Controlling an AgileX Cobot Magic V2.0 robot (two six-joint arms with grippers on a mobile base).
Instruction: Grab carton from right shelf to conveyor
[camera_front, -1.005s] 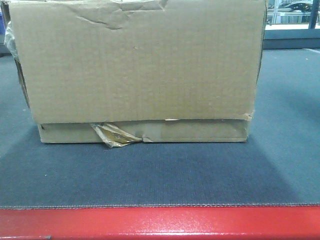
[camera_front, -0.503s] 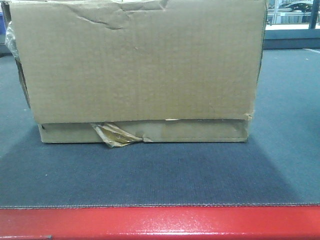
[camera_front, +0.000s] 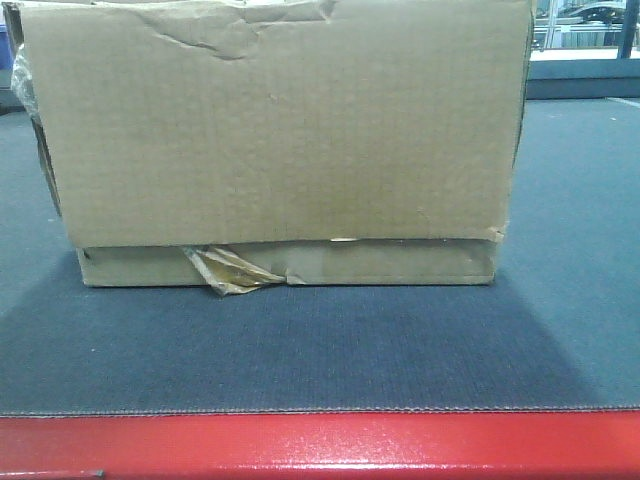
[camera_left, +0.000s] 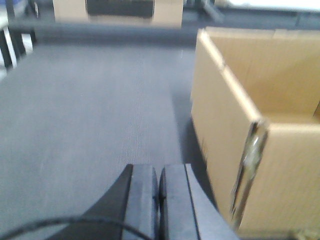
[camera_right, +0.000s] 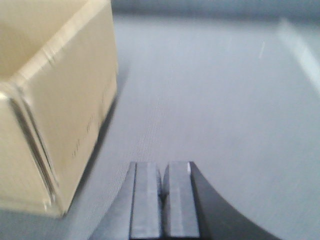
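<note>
At the near edge of the front view, the glossy red border strip runs the full width, with the conveyor belt bare behind it up to the carton. Against the 2 earlier front pictures, nothing has shifted: the carton sits on the belt in the same spot, its flap strip along the bottom edge and the scrap of brown tape curling at lower left. Open belt shows on both sides of the box and beyond it at right.

In the left wrist view, the left gripper has its 2 fingers pressed together on nothing, over bare belt, the carton's open top and taped corner just to its right. The right gripper is likewise closed and empty, the carton's corner to its left, apart from it, wide belt ahead.
</note>
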